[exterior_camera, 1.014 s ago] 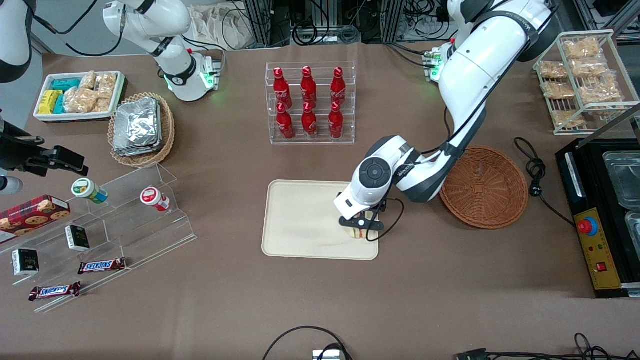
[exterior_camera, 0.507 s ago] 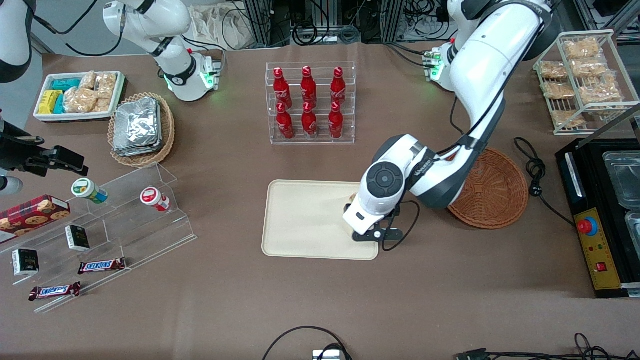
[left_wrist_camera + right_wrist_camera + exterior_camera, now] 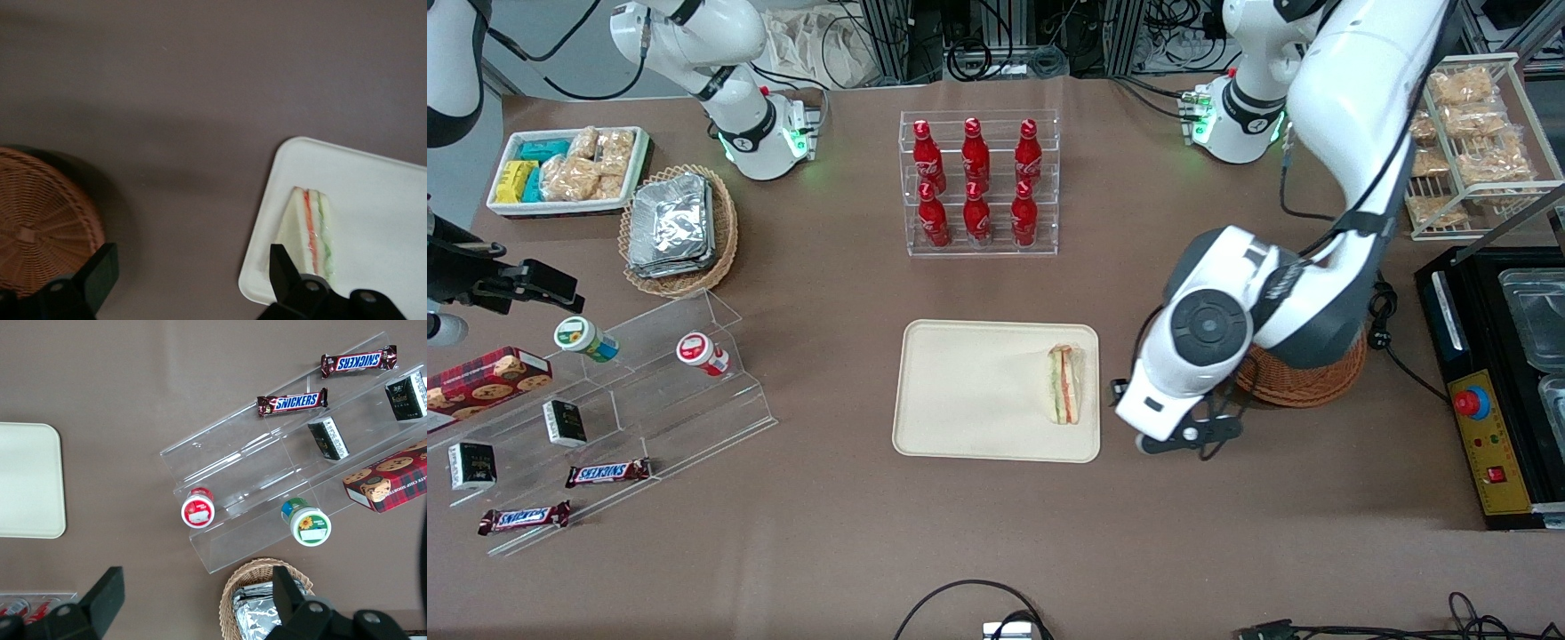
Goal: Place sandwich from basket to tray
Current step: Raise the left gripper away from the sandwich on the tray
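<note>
We see sandwich [image 3: 1065, 384] lying on tray [image 3: 978, 391], at tray's end toward working arm, just inside rim. Long axis runs nearer-to-farther from front camera; narrow tip points toward camera, wide end away from it, orange-red and green filling stripes along its length. Gripper [image 3: 190, 273] hangs above bare table between tray and reddish-brown wicker basket [image 3: 1303, 378], fingers [image 3: 100, 270] spread apart, holding nothing. Sandwich apart from gripper.

"SNICKERS" was printed on two chocolate bars [image 3: 292, 403] [image 3: 358, 361] that lay on the clear acrylic stand [image 3: 280, 463].
</note>
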You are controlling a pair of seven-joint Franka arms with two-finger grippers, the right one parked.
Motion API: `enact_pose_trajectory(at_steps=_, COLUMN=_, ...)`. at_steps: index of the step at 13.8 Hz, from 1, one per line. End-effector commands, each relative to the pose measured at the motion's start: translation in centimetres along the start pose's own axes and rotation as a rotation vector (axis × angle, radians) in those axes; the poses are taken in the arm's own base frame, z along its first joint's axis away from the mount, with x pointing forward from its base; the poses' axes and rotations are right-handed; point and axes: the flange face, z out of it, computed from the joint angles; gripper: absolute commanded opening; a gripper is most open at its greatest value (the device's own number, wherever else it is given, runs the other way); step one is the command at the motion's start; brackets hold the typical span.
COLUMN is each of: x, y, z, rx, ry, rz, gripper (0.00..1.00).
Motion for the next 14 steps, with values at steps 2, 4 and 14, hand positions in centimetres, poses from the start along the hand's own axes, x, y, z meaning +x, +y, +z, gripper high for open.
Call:
enact_pose_trajectory(at_steps=2, x=0.1, y=-4.4, z=-5.0, rx=0.029, ry=0.031, rz=-0.067, gripper=1.00)
enact_pose_trajectory(at_steps=4, x=0.4, y=-5.8, z=-6.0, rx=0.035, ry=0.035, rz=-0.080, gripper=1.00)
enact_pose_trajectory(at_steps=14, x=-0.1, y=-15.8, z=-10.2, rx=0.014, ry=-0.005, rz=0.001, gripper=1.00)
